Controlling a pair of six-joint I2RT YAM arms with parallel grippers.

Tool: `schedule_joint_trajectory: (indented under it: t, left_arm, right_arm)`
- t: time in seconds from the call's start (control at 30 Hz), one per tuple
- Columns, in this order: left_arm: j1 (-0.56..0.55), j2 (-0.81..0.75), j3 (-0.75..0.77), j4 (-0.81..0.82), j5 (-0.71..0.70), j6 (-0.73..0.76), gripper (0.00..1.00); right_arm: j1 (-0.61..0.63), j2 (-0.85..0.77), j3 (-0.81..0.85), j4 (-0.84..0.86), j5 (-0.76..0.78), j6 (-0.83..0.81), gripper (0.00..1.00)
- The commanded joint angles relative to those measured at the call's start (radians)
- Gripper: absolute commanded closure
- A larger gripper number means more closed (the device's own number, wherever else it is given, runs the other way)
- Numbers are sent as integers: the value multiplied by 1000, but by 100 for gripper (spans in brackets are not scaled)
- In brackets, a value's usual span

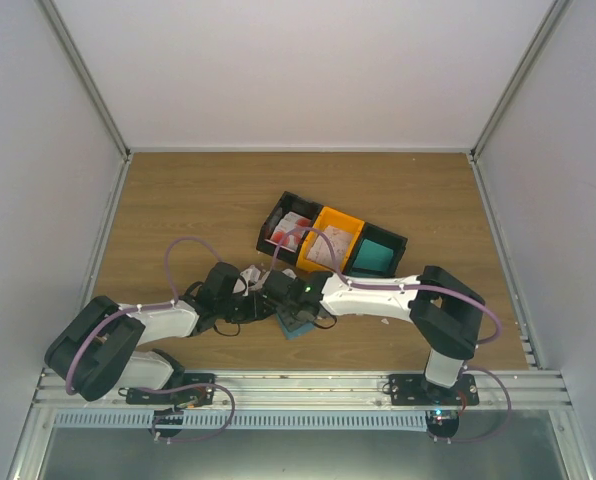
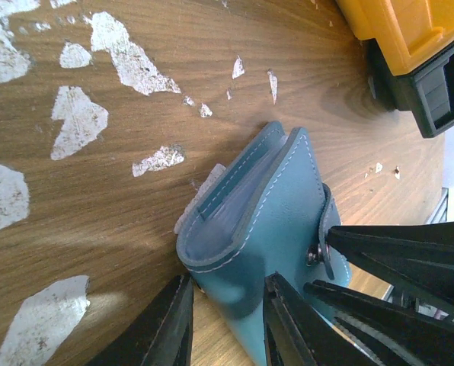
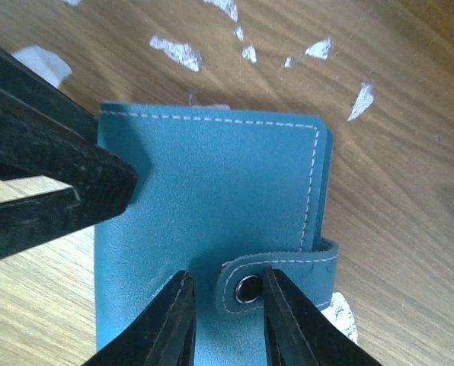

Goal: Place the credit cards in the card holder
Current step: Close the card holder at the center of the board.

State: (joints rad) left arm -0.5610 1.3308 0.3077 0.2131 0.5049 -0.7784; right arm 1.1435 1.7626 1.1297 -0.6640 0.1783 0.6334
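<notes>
Step in hand: opening the card holder (image 3: 212, 191), which lies flat near the table's front edge, between the arms.

Left gripper (image 2: 227, 284) seemingly pinches its spine corner, though contact is unclear.

Right gripper (image 3: 227, 276) sits part-open astride the snap strap (image 3: 288, 267), holding nothing.

Next: with the strap already unsnapped, spread the covers.

Credit cards (image 1: 290, 232) wait in the bins (image 1: 341, 213) behind.

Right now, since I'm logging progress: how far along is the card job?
Done: nothing filed; the credit cards lie in the black bin. In hand: the left hand pinches the card holder at its edge, and the right hand straddles its snap strap, which is unfastened. Left: open, fetch and insert cards.
</notes>
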Motion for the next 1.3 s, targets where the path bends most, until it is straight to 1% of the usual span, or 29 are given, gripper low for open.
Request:
schedule_joint_trajectory:
  t: [0.0,0.1,0.27,0.33,0.43,0.53,0.6,0.63,0.7,0.73,0.9,1.0,1.07,1.13,1.2,1.27]
  left_arm:
    - [3,-2,-12,42,4,1,71]
    - [3,-2,-12,41,4,2,71]
    - [3,-4,-13,41,4,2,71]
    - [3,-5,-14,42,4,1,71]
    - [3,-5,-15,42,2,4,71]
    - [3,-4,-16,42,4,3,71]
    - [3,-4,-16,43,4,3,71]
    - [3,-4,-16,43,4,5,71]
    - [3,-5,-16,42,3,5,71]
    - [3,-8,-16,40,3,5,71]
    - [3,-12,-17,38,0,6,71]
    - [3,-10,-18,38,1,7,71]
    - [3,-9,-17,38,2,8,71]
    - [3,-7,-16,39,2,8,71]
    - [3,-6,-16,40,4,11,71]
    - [3,-5,-14,38,3,14,71]
  right_arm:
    - [14,39,31,-36,28,-4,74]
    - [15,46,33,-42,37,1,77]
    - [15,32,35,-40,40,14,93]
    - [15,25,34,-40,41,20,95]
    - [13,12,38,-47,47,38,95]
    - [14,1,38,-48,47,52,89]
    - [12,-2,36,-48,46,54,88]
    - [12,-2,35,-48,45,56,90]
    - [11,0,33,-54,45,66,99]
    - [9,-1,33,-55,47,72,99]
    - [3,-9,30,-50,43,84,100]
    - [0,-9,30,-48,33,81,94]
    - [-2,-11,30,-46,30,81,92]
    - [-2,-13,29,-45,31,84,92]
    - [-3,-15,29,-45,29,83,95]
    - [-4,-14,31,-47,26,83,96]
